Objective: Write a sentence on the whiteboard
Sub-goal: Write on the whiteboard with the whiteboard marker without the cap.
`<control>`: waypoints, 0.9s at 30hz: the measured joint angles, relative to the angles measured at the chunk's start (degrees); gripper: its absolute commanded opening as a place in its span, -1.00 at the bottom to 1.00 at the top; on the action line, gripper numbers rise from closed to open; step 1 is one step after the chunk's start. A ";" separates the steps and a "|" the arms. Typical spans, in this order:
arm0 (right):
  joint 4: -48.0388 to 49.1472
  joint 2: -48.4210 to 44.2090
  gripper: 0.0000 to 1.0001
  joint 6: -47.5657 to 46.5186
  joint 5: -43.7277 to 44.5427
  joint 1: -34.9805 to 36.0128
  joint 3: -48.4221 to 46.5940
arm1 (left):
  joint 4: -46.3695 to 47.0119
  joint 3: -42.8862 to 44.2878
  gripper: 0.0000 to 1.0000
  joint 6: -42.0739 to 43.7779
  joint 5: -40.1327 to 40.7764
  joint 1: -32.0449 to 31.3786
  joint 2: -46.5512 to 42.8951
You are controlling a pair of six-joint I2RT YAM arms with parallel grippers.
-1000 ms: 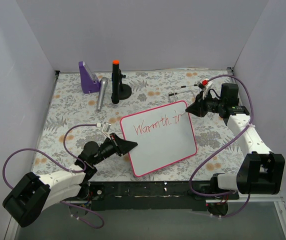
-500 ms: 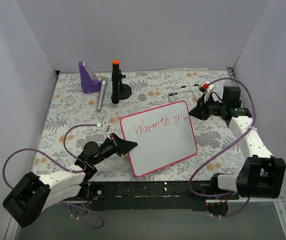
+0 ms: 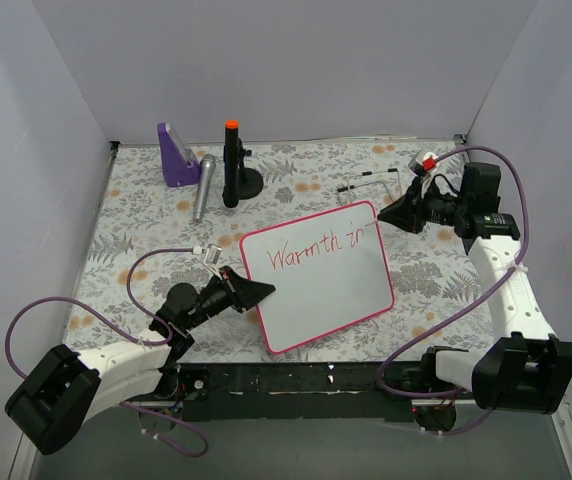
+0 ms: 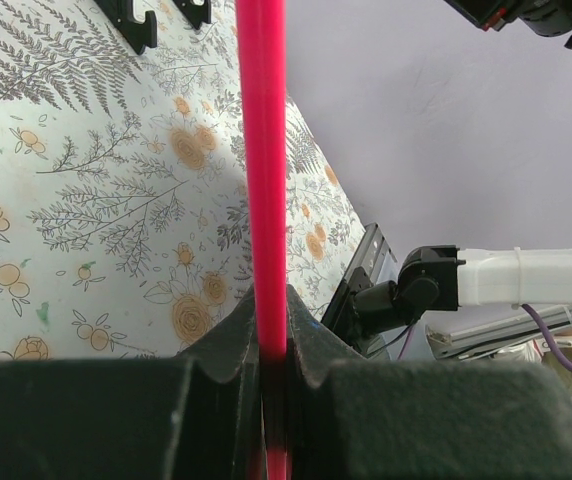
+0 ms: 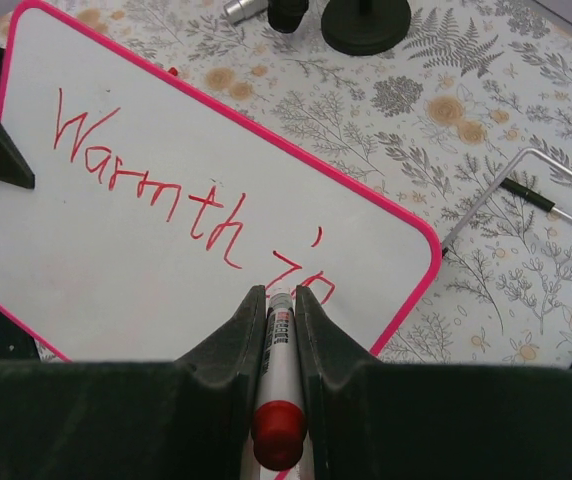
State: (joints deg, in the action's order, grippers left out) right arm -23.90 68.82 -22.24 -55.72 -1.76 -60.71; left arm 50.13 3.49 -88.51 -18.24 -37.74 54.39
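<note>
The whiteboard lies tilted on the floral table, white with a pink frame. Red script on it reads "Warmth in", the written part of the sentence. My left gripper is shut on the board's left edge; in the left wrist view the pink frame runs straight up from between the fingers of that gripper. My right gripper hovers at the board's upper right corner, shut on a marker with a red end. The marker points at the "in"; its tip sticks out past the fingers.
At the back left stand a purple block, a silver cylinder and a black stand with an orange top. A thin wire frame lies just behind the board's far right corner, close to my right gripper.
My right arm has moved up a little, raising the marker's red end. The "in" has gained a stroke. The left gripper and board have not moved.
</note>
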 measured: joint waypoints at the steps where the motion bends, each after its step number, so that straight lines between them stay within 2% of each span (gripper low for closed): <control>1: 0.00 -0.55 -0.97 0.00 -0.61 0.02 0.00 | 0.00 -0.02 -1.00 -0.11 0.07 0.00 0.00; 8: -0.04 -1.07 -0.97 -0.13 -2.08 2.03 0.44 | 0.00 -0.02 -1.00 -0.70 1.27 -0.15 0.02; 19: 0.02 -0.39 -0.97 -0.20 0.24 5.27 0.76 | -0.09 -0.13 -1.00 -1.33 3.37 -0.15 0.02; 27: -0.50 0.13 -0.97 -2.56 1.40 19.74 1.55 | 1.42 -0.81 -1.00 -3.06 5.14 -0.17 1.16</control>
State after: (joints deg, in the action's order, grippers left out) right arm -24.40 68.95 -24.80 -54.33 17.98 -59.16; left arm 51.55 2.68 -91.57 -13.10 -37.91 55.55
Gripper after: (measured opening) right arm 0.187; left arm 0.052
